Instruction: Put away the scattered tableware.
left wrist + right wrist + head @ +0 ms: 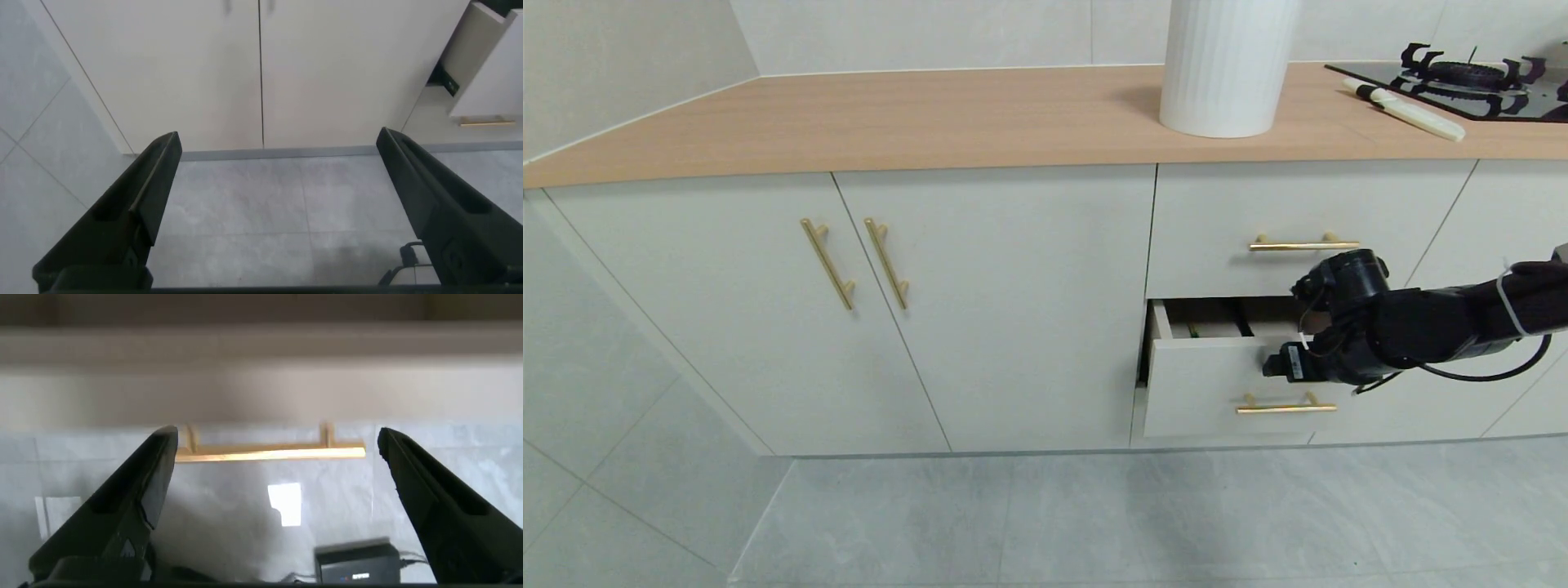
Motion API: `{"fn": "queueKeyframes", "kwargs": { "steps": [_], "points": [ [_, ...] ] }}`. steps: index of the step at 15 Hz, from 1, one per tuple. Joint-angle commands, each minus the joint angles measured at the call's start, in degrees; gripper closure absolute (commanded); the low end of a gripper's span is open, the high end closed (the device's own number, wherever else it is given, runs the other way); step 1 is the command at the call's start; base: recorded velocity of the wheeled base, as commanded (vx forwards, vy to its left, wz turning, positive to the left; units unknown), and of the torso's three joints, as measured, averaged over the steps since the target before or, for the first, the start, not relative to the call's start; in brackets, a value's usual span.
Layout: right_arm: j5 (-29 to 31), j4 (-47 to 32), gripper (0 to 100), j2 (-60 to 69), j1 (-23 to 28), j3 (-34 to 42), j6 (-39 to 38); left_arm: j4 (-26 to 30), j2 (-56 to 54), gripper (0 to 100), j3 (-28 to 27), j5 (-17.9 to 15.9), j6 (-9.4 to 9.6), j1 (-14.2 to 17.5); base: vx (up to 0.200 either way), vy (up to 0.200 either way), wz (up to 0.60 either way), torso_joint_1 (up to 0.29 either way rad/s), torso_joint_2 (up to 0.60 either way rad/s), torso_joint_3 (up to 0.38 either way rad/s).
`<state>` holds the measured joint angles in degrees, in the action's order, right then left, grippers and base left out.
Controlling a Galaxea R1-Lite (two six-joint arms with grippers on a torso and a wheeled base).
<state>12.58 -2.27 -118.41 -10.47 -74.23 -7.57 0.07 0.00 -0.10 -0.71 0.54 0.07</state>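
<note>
**Right gripper at the half-open drawer, knife lying on the counter**

The right gripper [1278, 363] is hanging in front of the lower drawer [1217, 384], close to the front panel and just above its gold handle [1286, 406]. In the right wrist view its jaws are standing wide apart, holding nothing, with the handle showing across the gap between them. The drawer is sitting partly pulled out, and dividers are showing inside, along with a small green thing too hidden to identify. The drawer above it [1307, 212] is sitting shut.

The knife [1405, 110], pale with a dark band, is lying on the wooden counter [931, 122], one end resting against the edge of the stove [1470, 82]. A tall white ribbed container [1225, 65] is standing on the counter near it, apart from it.

The left gripper [278, 135] is hanging low over the grey tiled floor [245, 212], facing the two cupboard doors [768, 310], its jaws also spread wide and empty.
</note>
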Motion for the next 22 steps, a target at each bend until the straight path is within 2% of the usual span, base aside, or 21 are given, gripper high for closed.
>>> {"fn": "queueKeyframes", "kwargs": {
  "steps": [1,10,14,18,22],
  "points": [
    [-0.01,0.16,0,-2.00,1.16,-2.76,-0.08,0.01,0.09,0,0.01,0.00,-0.01,0.01,0.000,0.000,0.00,0.000,0.00,0.000],
    [-0.10,8.68,0,-4.64,3.18,-4.79,-5.00,0.01,0.09,0,0.01,0.00,-0.01,0.01,0.000,0.000,0.00,0.000,0.00,0.000],
    [0.34,15.98,0,-6.66,3.00,-4.43,-6.23,0.01,0.09,0,0.01,0.00,-0.01,0.01,0.000,0.000,0.00,0.000,0.00,0.000],
    [0.60,16.95,0,-7.80,2.91,-4.70,-6.76,0.01,0.09,0,0.01,0.00,-0.01,0.01,0.000,0.000,0.00,0.000,0.00,0.000],
    [3.85,23.27,0,-9.56,2.83,-4.43,-6.67,0.01,0.09,0,0.01,0.00,-0.01,0.01,0.000,0.000,0.00,0.000,0.00,0.000]
  ]
}}
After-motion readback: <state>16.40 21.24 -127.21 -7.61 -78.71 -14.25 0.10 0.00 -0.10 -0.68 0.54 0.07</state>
